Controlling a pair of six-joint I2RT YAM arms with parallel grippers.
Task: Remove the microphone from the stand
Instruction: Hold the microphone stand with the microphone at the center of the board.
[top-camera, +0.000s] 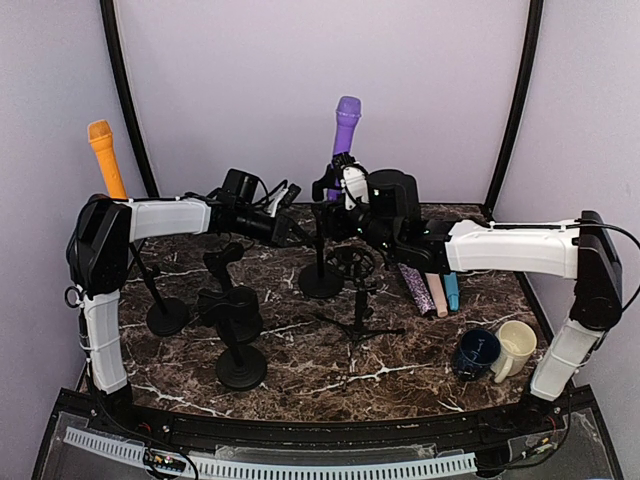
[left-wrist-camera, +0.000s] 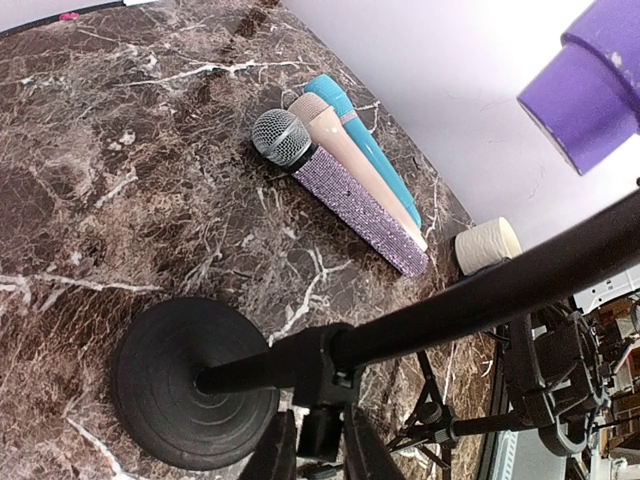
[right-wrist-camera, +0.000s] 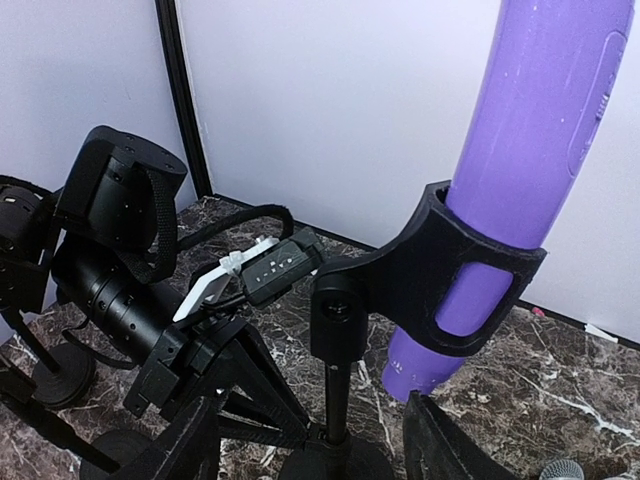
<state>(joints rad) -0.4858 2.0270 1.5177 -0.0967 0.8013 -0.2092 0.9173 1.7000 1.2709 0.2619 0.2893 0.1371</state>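
Two risks stand out. The purple microphone (top-camera: 346, 125) sits upright in the clip (right-wrist-camera: 450, 270) of the middle stand (top-camera: 321, 262), its lower end poking out beneath. The right gripper (right-wrist-camera: 315, 425) waits just below that end, jaws spread wide and holding nothing. A pull off the clip's axis could jam the microphone and tip the stand. The left gripper (left-wrist-camera: 320, 447) is pinched on the pole (about halfway up) — a slip there could swing it into the neighbouring stands (top-camera: 240, 330).

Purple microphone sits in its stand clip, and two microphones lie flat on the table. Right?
No: three microphones lie flat, not two: glittery, beige and teal, clear in the left wrist view. The purple microphone does sit in its clip.
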